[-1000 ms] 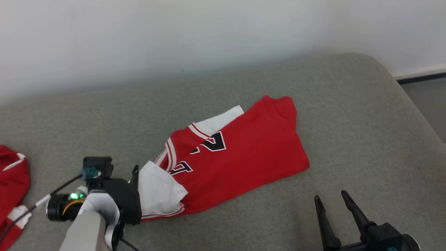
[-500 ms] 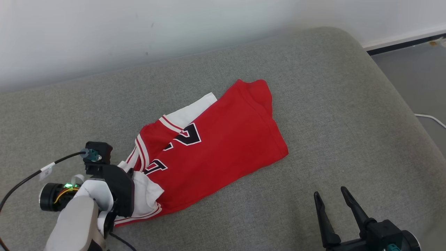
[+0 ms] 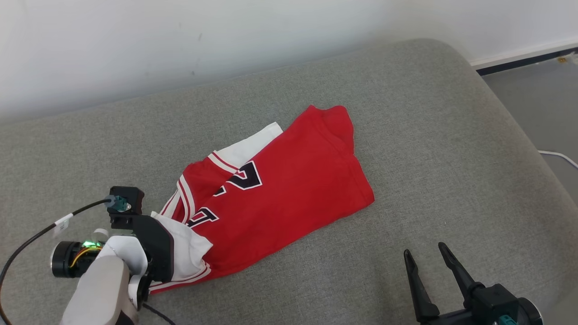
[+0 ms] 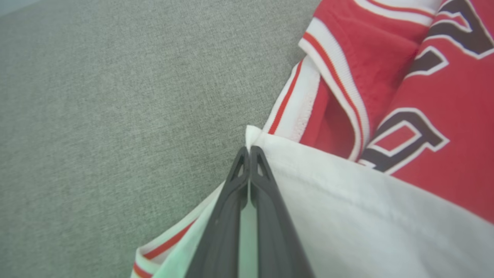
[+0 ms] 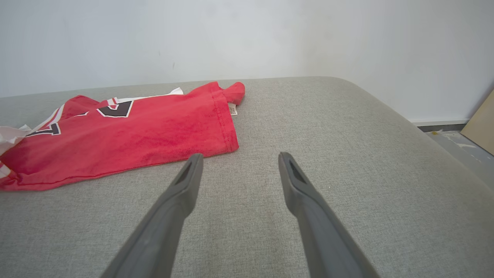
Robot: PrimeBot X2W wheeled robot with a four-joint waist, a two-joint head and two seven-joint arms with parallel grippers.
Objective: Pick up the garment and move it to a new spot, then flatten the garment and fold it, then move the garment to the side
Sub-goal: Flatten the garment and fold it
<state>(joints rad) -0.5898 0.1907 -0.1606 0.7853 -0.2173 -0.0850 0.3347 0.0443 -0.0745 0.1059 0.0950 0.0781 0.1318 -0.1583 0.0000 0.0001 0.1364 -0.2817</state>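
Pressing flat against each other, the fingers point(image 4: 227, 216) of the left gripper point(image 4: 249, 151) are closed on a corner of white cloth point(image 4: 347, 208) that belongs to the red jersey point(image 4: 444, 96). A small white tip of this corner comes out just beyond the fingertips, and pale cloth shows in the thin slit between them. To the right of these fingers the white cloth spreads wide. Below them a hem with a red stripe lies on the grey upholstered surface point(image 4: 96, 116). Beyond the fingertips and to their right is a white band with red lines, folded over red fabric. Further right are black numerals point(image 4: 405, 135) with white outlines. To the left of the fingers is bare grey upholstery.

The right gripper point(image 5: 239, 156) is apart from the jersey, and its fingers point(image 5: 173, 200) are spread wide and empty above the upholstery. The jersey lies ahead of these fingers and to their left, loosely folded. Its red hem is near the fingertip on that view's left but does not touch it. A small white label point(image 5: 232, 109) sticks out at the hem, further ahead. In the head view the jersey rests near the middle of the surface, between the two grippers, with its white end at the left one. Far beyond the fingers stands a pale wall point(image 5: 270, 34), and at the far right is a grey floor point(image 3: 542, 104) with a white cable point(image 3: 557, 155).
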